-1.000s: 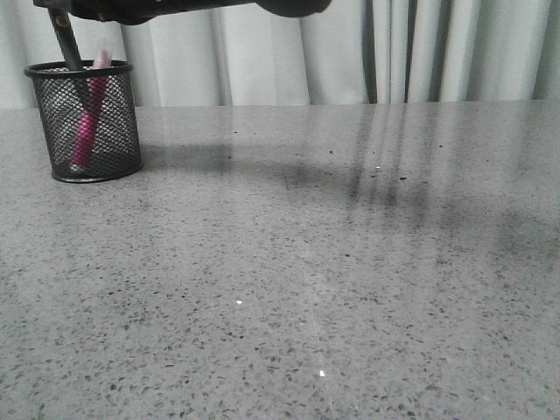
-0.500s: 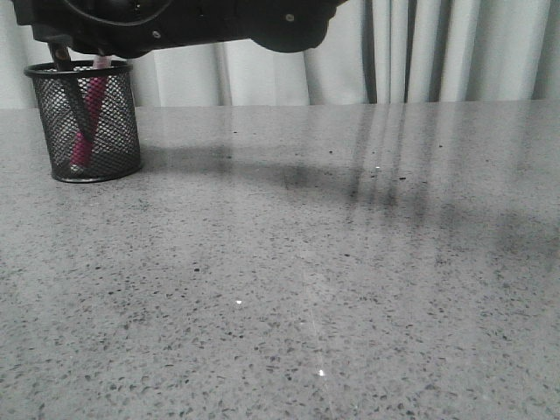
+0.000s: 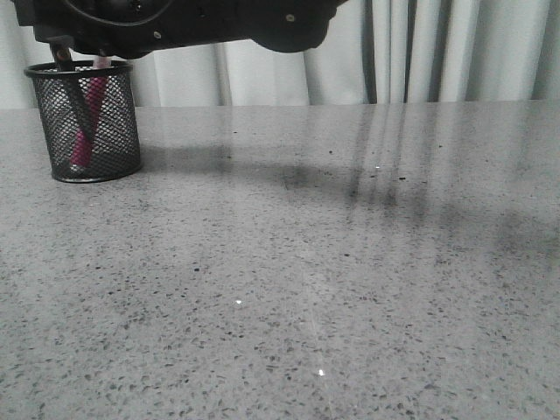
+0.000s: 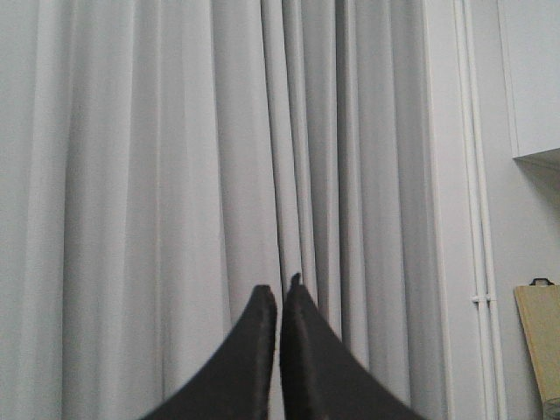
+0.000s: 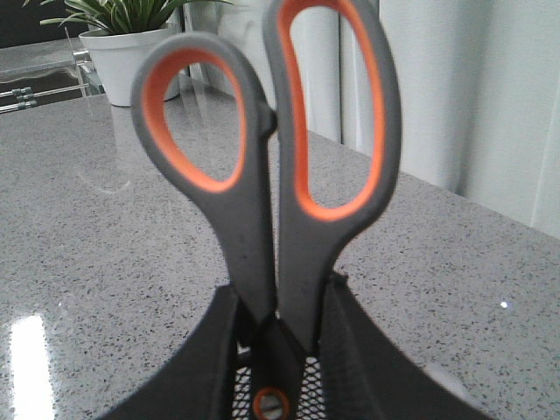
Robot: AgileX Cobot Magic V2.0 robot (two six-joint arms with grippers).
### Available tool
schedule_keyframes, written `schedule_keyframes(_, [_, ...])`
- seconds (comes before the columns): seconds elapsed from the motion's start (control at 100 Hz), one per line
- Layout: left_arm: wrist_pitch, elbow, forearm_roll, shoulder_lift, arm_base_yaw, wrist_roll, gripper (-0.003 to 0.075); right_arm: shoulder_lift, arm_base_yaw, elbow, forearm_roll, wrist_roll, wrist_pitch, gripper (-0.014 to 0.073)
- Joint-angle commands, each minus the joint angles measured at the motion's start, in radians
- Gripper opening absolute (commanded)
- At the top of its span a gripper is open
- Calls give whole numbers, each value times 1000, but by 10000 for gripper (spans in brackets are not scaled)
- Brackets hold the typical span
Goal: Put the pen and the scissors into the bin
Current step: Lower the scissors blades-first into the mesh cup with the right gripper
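Observation:
The bin (image 3: 121, 131), a black mesh cup, stands at the table's far left. The pink pen (image 3: 84, 144) leans inside it, its pale end at the rim. The scissors' dark blades (image 3: 81, 107) reach down into the bin beside the pen. My right gripper (image 3: 59, 44) hangs just above the rim. In the right wrist view it (image 5: 280, 293) is shut on the scissors (image 5: 254, 201) below the orange-lined loops, with the bin's mesh (image 5: 306, 385) under it. My left gripper (image 4: 278, 293) is shut and empty, pointing at the curtain.
My right arm (image 3: 201, 22) spans the top of the front view. A pale curtain (image 3: 420, 52) hangs behind the grey speckled table (image 3: 306, 280). A potted plant (image 5: 131, 44) stands far off in the right wrist view.
Earlier my right gripper came down with the scissors, so the blades went deeper into the bin. In the last half second nothing has moved.

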Motion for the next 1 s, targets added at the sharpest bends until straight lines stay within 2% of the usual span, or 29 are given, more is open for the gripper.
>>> schedule_keyframes(0.0, [-6,-22,3,13,-7,3,-19,-65,-8,-32,16,-1,-65,-69])
schedule_keyframes(0.66, [-14,-22,52,13,-7,3,-19,-65,-39,-32,-6,-1,-73,-60])
schedule_keyframes(0.76, [-14,-22,54,13,-7,3,-19,-65,-39,-21,-10,-1,-74,-15])
schedule_keyframes(0.99, [-14,-22,58,13,-7,3,-19,-65,-39,28,-10,3,-102,162])
